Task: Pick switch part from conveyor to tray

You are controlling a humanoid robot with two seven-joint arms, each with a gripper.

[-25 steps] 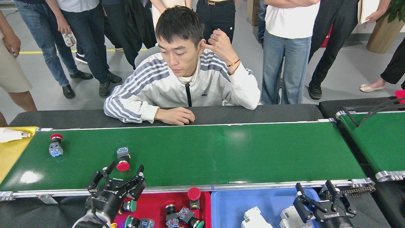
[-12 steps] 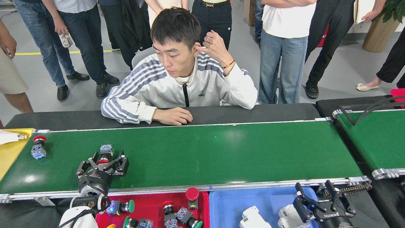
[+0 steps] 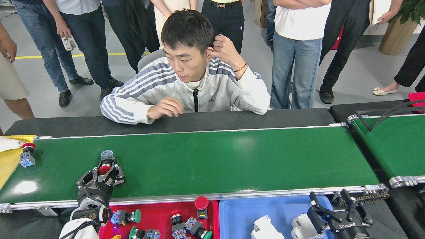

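A switch part [image 3: 107, 155] with a red mushroom cap and a grey-blue body lies on the dark-green conveyor [image 3: 215, 159], near its front left. My left gripper [image 3: 105, 170] reaches over the front rail, its black fingers closed in around the red cap. A second red-capped switch part [image 3: 26, 154] sits at the belt's far left end. The red tray [image 3: 159, 212] below the front rail holds several switch parts. My right gripper [image 3: 328, 199] stands open over the blue tray [image 3: 239, 215], holding nothing.
A seated person leans on the black table edge behind the belt, one hand [image 3: 166, 108] raised near it. A yellow tray [image 3: 8, 162] lies at the left end. A second green belt [image 3: 395, 146] runs at the right. Several bystanders stand behind.
My left gripper has moved forward and left over the belt and closed around the red-capped part. Both parts have travelled left with the belt. The person's hand has lifted off the table.
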